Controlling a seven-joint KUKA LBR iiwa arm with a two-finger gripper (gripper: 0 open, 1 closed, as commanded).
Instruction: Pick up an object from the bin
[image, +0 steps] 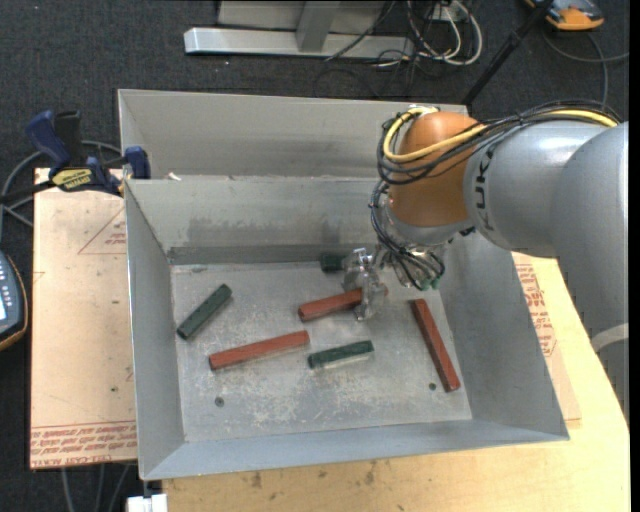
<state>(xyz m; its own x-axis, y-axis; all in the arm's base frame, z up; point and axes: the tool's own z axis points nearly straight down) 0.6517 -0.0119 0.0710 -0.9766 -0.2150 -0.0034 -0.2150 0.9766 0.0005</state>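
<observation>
The KUKA arm's gripper (366, 300) is down near the floor of the grey metal bin (150, 300). Its tip is at the right-hand end of a short red-brown bar (325, 307), which lies flat and slightly slanted just left of the tool. From where I stand I cannot tell how wide the gripper is open or whether it has hold of the bar. Just behind the gripper, at the foot of the back wall, sits a small dark green block (331, 263). A little in front of the gripper and to its left lies a dark green bar (340, 355), apart from the red-brown one. To the gripper's right, a long red-brown strip (436, 345) runs toward the front wall. Farther left, past the green bar, lies a longer red-brown bar (259, 351). Farthest off, toward the left wall, a second dark green bar (204, 311) lies on a slant. Above the gripper rises the arm's orange wrist cover (430, 170), looped with yellow cable.
</observation>
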